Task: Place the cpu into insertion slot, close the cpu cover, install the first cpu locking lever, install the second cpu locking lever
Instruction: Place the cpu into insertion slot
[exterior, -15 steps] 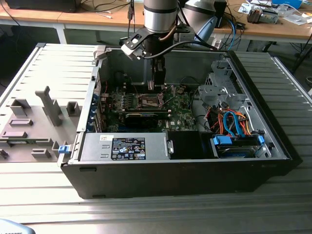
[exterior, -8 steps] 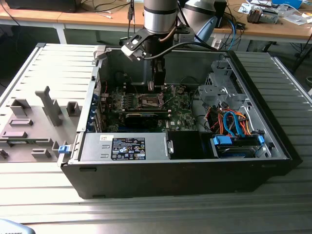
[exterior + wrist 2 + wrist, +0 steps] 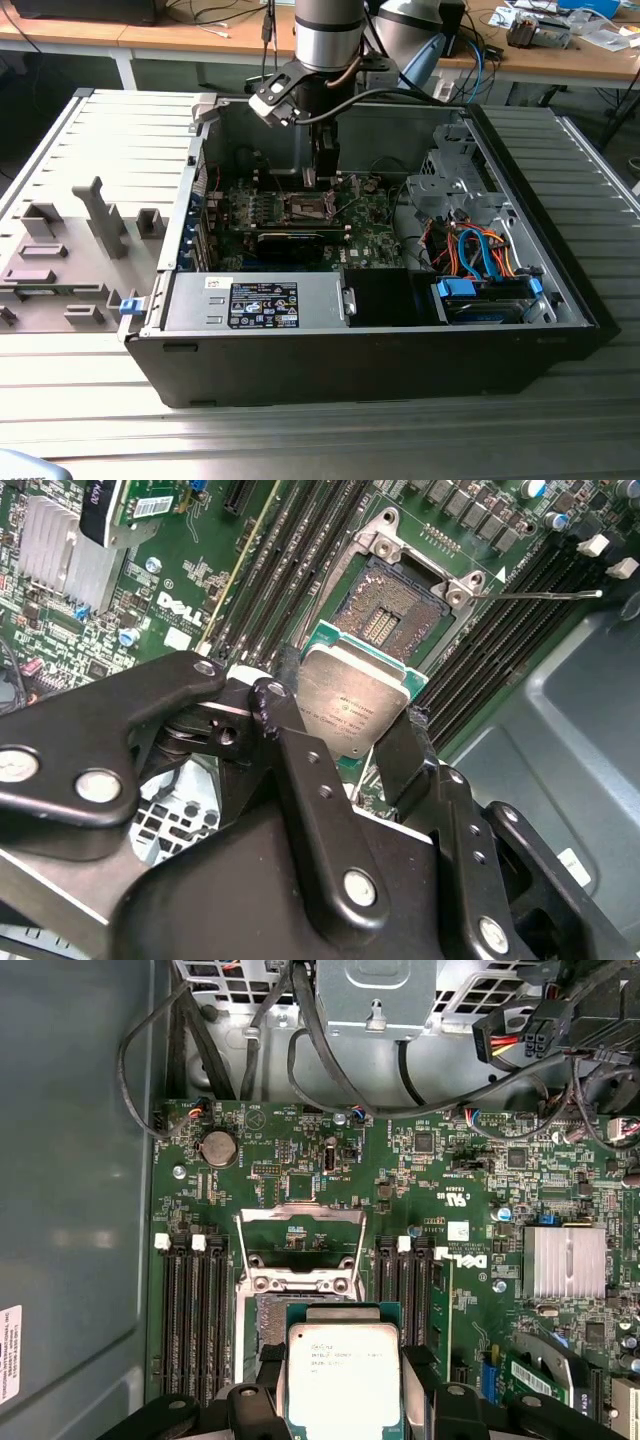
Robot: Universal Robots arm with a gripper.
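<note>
**Cpu in my grip, socket uncovered**

I hold the cpu (image 3: 352, 702) in my gripper (image 3: 350, 695). The two black fingers (image 3: 300, 770) are drawn narrow onto two opposite edges of it. Its silvery top faces the camera of the second wrist view, and a green rim shows along its far edges. The chip is not seated; it hangs apart from the board.

The insertion slot (image 3: 392, 605) lies just beyond the chip. It is uncovered, with the brownish contact field bare inside the metal rim. One thin locking lever (image 3: 545, 594) sticks out from a corner of this rim and goes across the black memory slots (image 3: 500, 640).

In the first wrist view the cpu cover (image 3: 300, 1222) is swung up off the slot, and the chip hides a part of the slot. On the same green board sit a finned silver heatsink (image 3: 565, 1260) and a round coin battery (image 3: 219, 1147), both well apart from the slot.

In the exterior view my arm reaches down into the open computer case (image 3: 350, 375), and the fingertips hang just at 12 o'clock of the slot. Counting from the slot:
- The long black card (image 3: 290, 243) is near, at 6 o'clock.
- The drive cage (image 3: 440, 180) is at 3 o'clock.
- The orange and blue cables (image 3: 480, 255) are at about 4 o'clock.
- The grey power supply (image 3: 255, 300) is at 7 o'clock.
- A grey fixture tray (image 3: 60, 260) lies at 9 o'clock, outside the case.
</note>
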